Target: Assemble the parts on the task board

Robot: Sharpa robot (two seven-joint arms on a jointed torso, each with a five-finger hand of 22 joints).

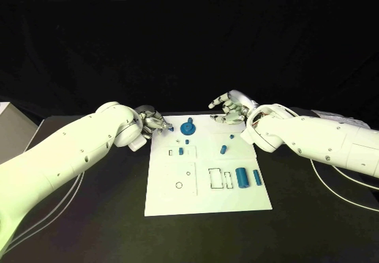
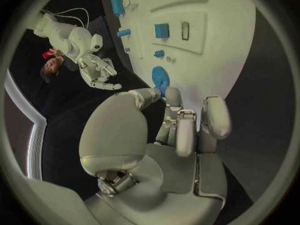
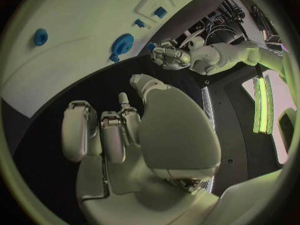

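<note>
L hand: at far-left corner of the task board, fingers curled in w/ a small blue piece between their tips; in L wrist view fingertips sit just beside the round blue part, touching or not – can't tell.
R hand: at far edge of board, right of centre, over the black tabletop; fingers bent but apart, holds nothing.
Round blue part: on board near its far edge, between the two hands, closer to L hand; disc w/ small stub.
Small blue parts: one tiny piece near side of disc, one block nearer still; a slim piece and a tiny one on right half of board.
Big blue cylinder: near-right area of board, lying by outlined slots; slimmer blue peg just right of it.
Task board: white, flat on tabletop centre, outlined recesses on it.
Cables: along R arm, on tabletop at right.
</note>
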